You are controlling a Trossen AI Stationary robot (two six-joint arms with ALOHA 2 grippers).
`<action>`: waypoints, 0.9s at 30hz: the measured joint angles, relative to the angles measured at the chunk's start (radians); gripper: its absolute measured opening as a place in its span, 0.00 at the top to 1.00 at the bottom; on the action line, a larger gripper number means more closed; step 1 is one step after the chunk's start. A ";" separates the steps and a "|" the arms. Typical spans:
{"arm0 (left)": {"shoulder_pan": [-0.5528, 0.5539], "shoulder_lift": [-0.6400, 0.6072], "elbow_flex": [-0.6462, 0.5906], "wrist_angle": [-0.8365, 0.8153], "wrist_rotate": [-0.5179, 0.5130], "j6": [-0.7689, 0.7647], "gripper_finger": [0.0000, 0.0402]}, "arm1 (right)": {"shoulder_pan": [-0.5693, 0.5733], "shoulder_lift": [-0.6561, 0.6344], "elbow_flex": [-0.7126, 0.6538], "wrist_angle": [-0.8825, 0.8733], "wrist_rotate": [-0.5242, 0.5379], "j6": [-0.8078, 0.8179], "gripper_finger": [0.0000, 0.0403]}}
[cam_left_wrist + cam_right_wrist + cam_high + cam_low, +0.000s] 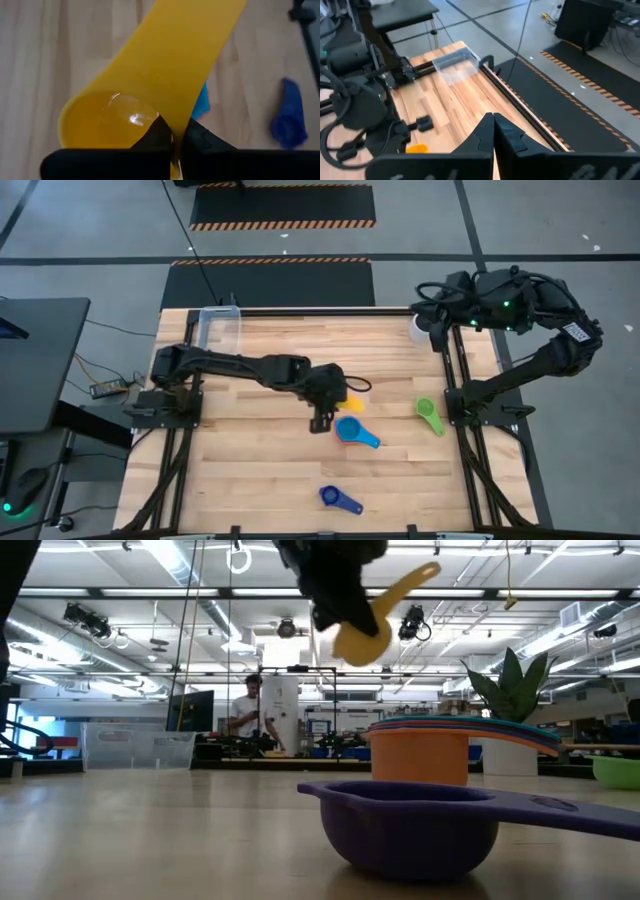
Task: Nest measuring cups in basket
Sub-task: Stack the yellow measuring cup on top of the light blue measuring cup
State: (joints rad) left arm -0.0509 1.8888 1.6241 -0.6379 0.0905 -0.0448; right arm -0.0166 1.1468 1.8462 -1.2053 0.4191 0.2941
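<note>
Okay, my left tool (322, 418) is mid-frame in the high view, pinching the yellow measuring cup (351, 403) by the rim of its bowl, lifted off the surface (260, 470). Right tool (493, 131) sits pressed together, empty, at upper right. Light blue cup (350, 430) lies just below the left tool, green cup (428, 411) right, dark blue cup (333, 497) lower center. Clear basket (222, 325) upper left.

Bare table (250, 470) lies open to the right of the basket (221, 326) at the far left corner. Mid-table, the stacked cups (356, 432) and left arm (240, 366) block passage.
</note>
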 joint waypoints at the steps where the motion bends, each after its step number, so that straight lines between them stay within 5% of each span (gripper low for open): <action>1: 0.000 0.019 0.000 0.031 0.007 -0.001 0.97 | 0.000 -0.005 0.000 -0.015 0.000 0.001 0.99; 8: -0.021 0.117 -0.001 0.212 0.070 -0.110 0.97 | 0.002 -0.057 0.000 -0.065 -0.017 0.001 0.99; 15: -0.048 0.178 -0.001 0.212 0.048 -0.155 0.97 | 0.005 -0.107 -0.023 -0.085 -0.079 -0.018 0.99; 27: -0.076 0.197 0.000 0.169 0.010 -0.181 0.97 | 0.176 -0.284 -0.401 0.214 -0.191 -0.036 0.99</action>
State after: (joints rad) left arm -0.1268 2.0853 1.6241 -0.4684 0.1005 -0.2256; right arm 0.1595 0.8626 1.4449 -0.9917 0.2279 0.2585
